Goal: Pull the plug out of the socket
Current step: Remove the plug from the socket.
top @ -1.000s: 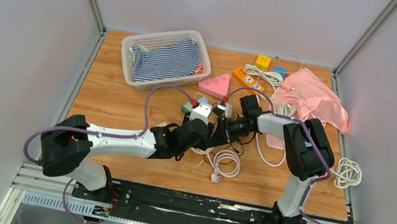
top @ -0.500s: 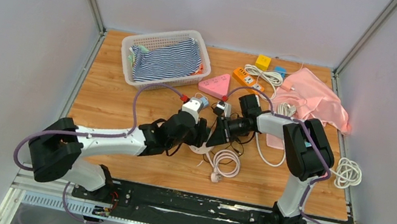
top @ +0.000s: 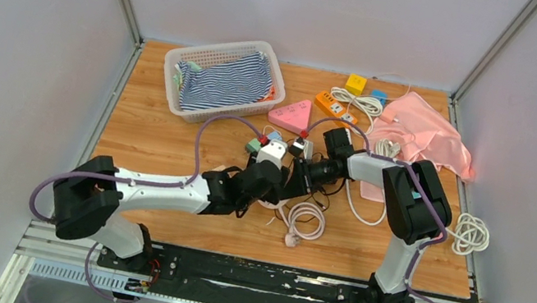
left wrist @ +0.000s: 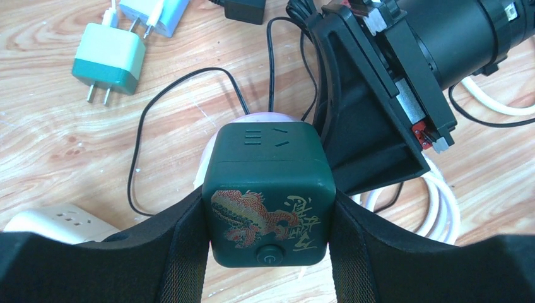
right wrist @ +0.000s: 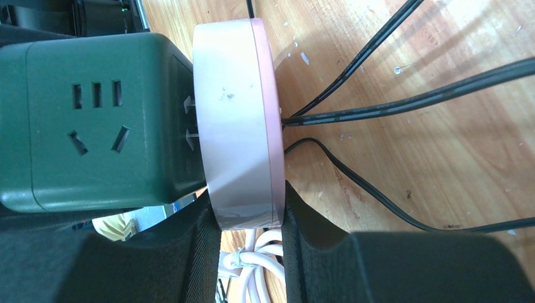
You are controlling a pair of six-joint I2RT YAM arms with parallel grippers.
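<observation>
At mid-table your left gripper clamped the green plug, your right gripper pinched the pink socket, prongs half bared; you likely next needed a straight pull apart.

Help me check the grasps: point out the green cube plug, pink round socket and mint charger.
green cube plug (left wrist: 268, 189), left wrist view, dragon-printed face
pink round socket (right wrist: 235, 126), right wrist view, curved side
mint charger (left wrist: 108, 59), left wrist view, body

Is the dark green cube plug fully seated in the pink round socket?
Partly out: bare prongs show between pink round socket and dark green cube plug.
</observation>
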